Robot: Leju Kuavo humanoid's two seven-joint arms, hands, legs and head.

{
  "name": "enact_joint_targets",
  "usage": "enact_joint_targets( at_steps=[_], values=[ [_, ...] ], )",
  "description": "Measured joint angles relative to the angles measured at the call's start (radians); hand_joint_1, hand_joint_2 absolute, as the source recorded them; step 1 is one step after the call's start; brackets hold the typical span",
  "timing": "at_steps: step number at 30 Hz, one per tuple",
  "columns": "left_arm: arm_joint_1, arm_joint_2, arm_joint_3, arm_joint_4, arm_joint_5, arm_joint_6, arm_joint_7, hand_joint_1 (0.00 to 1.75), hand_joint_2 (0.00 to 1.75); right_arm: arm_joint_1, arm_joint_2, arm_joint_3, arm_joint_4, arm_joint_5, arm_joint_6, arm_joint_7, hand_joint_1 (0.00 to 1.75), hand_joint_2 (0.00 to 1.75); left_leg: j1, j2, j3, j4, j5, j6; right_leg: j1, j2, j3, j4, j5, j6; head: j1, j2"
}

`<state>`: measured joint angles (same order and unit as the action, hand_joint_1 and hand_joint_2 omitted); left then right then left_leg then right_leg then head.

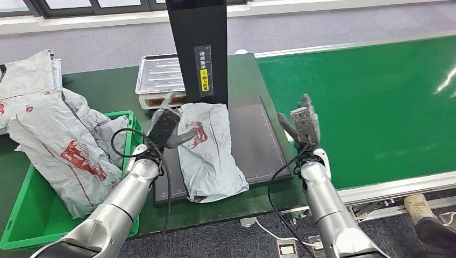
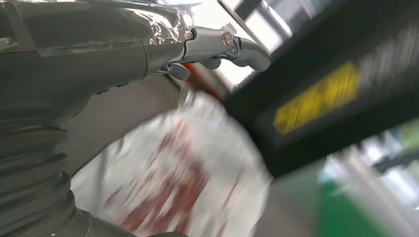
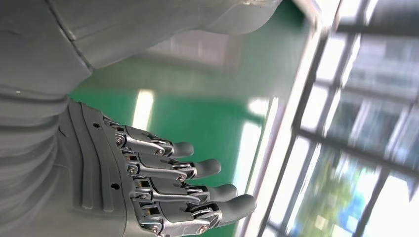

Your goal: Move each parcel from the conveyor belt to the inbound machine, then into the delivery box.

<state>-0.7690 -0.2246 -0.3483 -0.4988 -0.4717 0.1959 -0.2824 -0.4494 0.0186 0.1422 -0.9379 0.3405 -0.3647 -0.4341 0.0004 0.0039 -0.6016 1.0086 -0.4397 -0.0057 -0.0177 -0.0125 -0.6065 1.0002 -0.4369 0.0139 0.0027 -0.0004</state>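
Left hand rests at the nine o'clock edge of the grey parcel, grip unclear; right hand hovers, fingers spread.

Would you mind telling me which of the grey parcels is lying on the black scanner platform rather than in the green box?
The parcel on the platform, beside the left hand under the black column. The other parcels are piled in and around the green box.

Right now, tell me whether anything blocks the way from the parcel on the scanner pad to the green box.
The left arm stands between the parcel and the green box. The left hand is at the parcel's left edge, and the box already holds other parcels.
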Motion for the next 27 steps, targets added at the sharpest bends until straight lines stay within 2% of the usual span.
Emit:
enact_joint_targets(
  at_steps=[3, 4, 8, 11, 13, 18, 21, 25, 27],
  values=[
    [0.0, 0.0, -0.006, 0.003, -0.006, -0.001, 0.002, 0.0, 1.75, 0.0, 0.0, -0.003, -0.001, -0.001, -0.002, 0.0, 0.0, 1.75, 0.0, 0.0, 0.0, 0.0, 0.0, 0.0, 0.0, 0.0, 0.0, 0.0, 0.0, 0.0, 0.0, 0.0],
    [-0.001, 0.0, -0.025, 0.013, -0.022, -0.001, 0.013, 0.0, 1.75, 0.002, -0.002, -0.014, -0.003, -0.007, -0.006, -0.004, 0.0, 1.75, 0.0, 0.0, 0.0, 0.0, 0.0, 0.0, 0.0, 0.0, 0.0, 0.0, 0.0, 0.0, 0.0, 0.0],
    [-0.006, -0.001, -0.168, 0.102, -0.211, -0.031, 0.142, 0.0, 1.75, 0.003, -0.009, -0.09, -0.008, -0.083, -0.033, -0.057, 0.0, 1.75, 0.0, 0.001, 0.0, 0.0, -0.001, 0.001, 0.0, 0.001, 0.0, 0.0, 0.0, 0.0, 0.0, 0.0],
    [-0.007, -0.001, -0.198, 0.123, -0.235, -0.041, 0.16, 0.0, 1.75, -0.002, -0.01, -0.106, -0.007, -0.091, -0.031, -0.064, 0.0, 1.75, 0.0, 0.002, 0.0, 0.0, -0.001, 0.001, 0.0, 0.002, 0.0, 0.0, 0.0, 0.0, 0.0, 0.0],
    [-0.011, -0.001, -0.219, 0.136, -0.274, -0.081, 0.189, 0.0, 1.75, -0.005, -0.01, -0.112, -0.007, -0.103, -0.019, -0.07, 0.0, 1.75, 0.0, 0.002, 0.0, 0.0, -0.001, 0.001, 0.0, 0.002, 0.0, 0.0, 0.0, 0.0, 0.0, 0.0],
    [-0.046, -0.001, -0.302, 0.162, -0.385, -0.264, 0.232, 0.0, 1.75, -0.024, -0.009, -0.113, 0.001, -0.121, 0.012, -0.081, 0.0, 1.75, 0.0, 0.0, 0.001, 0.0, -0.001, 0.001, 0.0, -0.001, 0.002, 0.0, 0.0, 0.0, 0.0, 0.0],
    [-0.064, -0.001, -0.347, 0.169, -0.406, -0.292, 0.229, 0.0, 1.75, -0.028, -0.008, -0.113, 0.006, -0.121, 0.013, -0.084, 0.0, 1.75, 0.0, 0.0, 0.002, 0.0, -0.001, 0.001, 0.0, -0.001, 0.004, 0.0, 0.0, 0.0, 0.0, 0.0],
    [-0.073, -0.001, -0.377, 0.176, -0.41, -0.299, 0.227, 1.75, 1.75, -0.028, -0.008, -0.113, 0.008, -0.121, 0.014, -0.084, 0.0, 1.75, 0.0, -0.001, 0.003, 0.0, -0.001, 0.001, 0.0, -0.001, 0.005, 0.0, 0.0, 0.0, 0.0, 0.0],
    [-0.075, -0.001, -0.385, 0.178, -0.411, -0.306, 0.227, 1.75, 1.75, -0.028, -0.008, -0.113, 0.009, -0.123, 0.022, -0.084, 0.0, 1.75, 0.0, -0.001, 0.004, 0.0, -0.001, 0.001, 0.0, -0.002, 0.006, 0.0, -0.001, 0.0, 0.0, 0.0]
  ],
)
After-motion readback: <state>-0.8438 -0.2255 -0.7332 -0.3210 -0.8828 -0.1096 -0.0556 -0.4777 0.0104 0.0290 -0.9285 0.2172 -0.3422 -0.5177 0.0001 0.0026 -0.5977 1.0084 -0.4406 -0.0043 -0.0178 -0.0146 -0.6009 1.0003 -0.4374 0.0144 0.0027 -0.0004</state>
